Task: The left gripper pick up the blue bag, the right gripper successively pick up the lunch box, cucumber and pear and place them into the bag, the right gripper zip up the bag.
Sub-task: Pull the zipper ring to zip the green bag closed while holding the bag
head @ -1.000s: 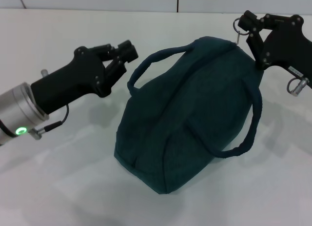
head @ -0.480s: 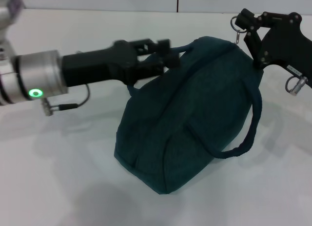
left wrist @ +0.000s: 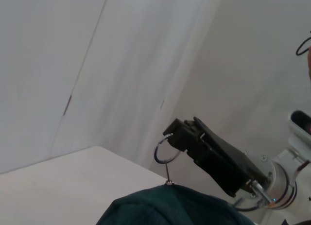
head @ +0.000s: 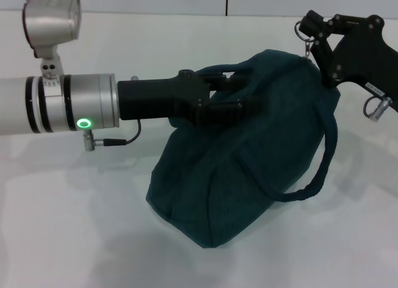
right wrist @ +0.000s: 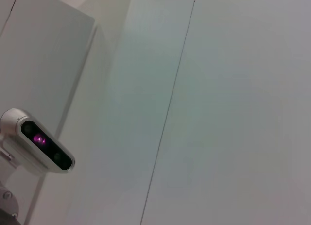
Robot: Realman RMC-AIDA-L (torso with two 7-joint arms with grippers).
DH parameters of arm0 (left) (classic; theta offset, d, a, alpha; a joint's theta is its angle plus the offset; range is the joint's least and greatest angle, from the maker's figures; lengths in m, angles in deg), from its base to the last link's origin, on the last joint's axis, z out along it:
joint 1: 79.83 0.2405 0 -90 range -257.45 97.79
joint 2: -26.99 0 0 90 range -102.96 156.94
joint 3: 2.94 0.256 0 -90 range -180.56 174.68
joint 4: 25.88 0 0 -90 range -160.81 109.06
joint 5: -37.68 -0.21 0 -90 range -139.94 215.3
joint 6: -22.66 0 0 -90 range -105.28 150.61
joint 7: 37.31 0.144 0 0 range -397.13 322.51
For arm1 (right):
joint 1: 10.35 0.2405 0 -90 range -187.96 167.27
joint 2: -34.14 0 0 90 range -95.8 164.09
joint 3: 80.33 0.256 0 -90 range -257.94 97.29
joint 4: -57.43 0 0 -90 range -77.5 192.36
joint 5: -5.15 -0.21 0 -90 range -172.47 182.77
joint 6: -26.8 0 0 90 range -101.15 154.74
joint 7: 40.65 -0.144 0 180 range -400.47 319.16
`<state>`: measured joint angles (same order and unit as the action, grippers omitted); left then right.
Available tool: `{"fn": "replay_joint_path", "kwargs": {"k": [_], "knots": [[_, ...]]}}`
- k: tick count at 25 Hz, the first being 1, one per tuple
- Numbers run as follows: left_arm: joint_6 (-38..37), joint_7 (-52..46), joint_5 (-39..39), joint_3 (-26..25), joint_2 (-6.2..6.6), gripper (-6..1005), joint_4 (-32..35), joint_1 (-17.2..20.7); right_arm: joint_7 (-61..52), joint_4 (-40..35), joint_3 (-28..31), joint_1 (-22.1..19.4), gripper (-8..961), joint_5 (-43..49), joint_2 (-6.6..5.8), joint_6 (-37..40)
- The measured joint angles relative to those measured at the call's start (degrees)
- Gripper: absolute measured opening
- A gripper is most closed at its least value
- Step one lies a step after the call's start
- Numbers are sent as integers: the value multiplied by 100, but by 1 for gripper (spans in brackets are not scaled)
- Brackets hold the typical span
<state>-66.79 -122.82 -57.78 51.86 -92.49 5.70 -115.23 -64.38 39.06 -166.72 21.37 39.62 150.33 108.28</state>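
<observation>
The blue bag (head: 249,151) sits in the middle of the head view on the white tabletop (head: 74,226). It looks full and round. One rolled handle (head: 323,157) hangs down its right side. The other handle (head: 214,70) arches at the top, near the middle of the frame.

At the top right of the bag, a metal ring pull (head: 303,32) stands up from the zipper. The right end effector (head: 311,27) is in the upper right of the frame, and its tips are right at the ring. In the left wrist view the ring (left wrist: 165,154) hangs from those dark tips, so it looks pinched shut on the ring pull.

The left end effector (head: 239,92) reaches in from the left of the frame and lies across the top of the bag, next to the arched handle. Its fingers are partly open, though they are dark against the dark cloth.

No lunch box, cucumber or pear shows anywhere, so they may be inside already. The step now seems to be zipping up.

To do it well, the left arm should hold the cloth or the handle firmly, so the bag does not slide. The right arm should pull the ring along the line of the zipper, slow and steady. If it pulls up or sideways, the ring could slip out or the whole bag could tip. The cloth should stay flat and tight ahead of the ring.
</observation>
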Motion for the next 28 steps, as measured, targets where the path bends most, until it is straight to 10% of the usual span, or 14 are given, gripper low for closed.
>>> {"fn": "replay_joint_path", "kwargs": {"k": [9, 20, 28], "knots": [[85, 316, 69, 11, -7, 542, -47, 83, 1, 0, 0, -4, 28, -8, 0, 0], [-33, 1295, 188, 123, -24, 108, -212, 330, 1, 19, 0, -51, 33, -43, 0, 115], [-362, 2299, 561, 124, -13, 47, -213, 747, -159, 163, 35, -95, 36, -171, 1, 101]]}}
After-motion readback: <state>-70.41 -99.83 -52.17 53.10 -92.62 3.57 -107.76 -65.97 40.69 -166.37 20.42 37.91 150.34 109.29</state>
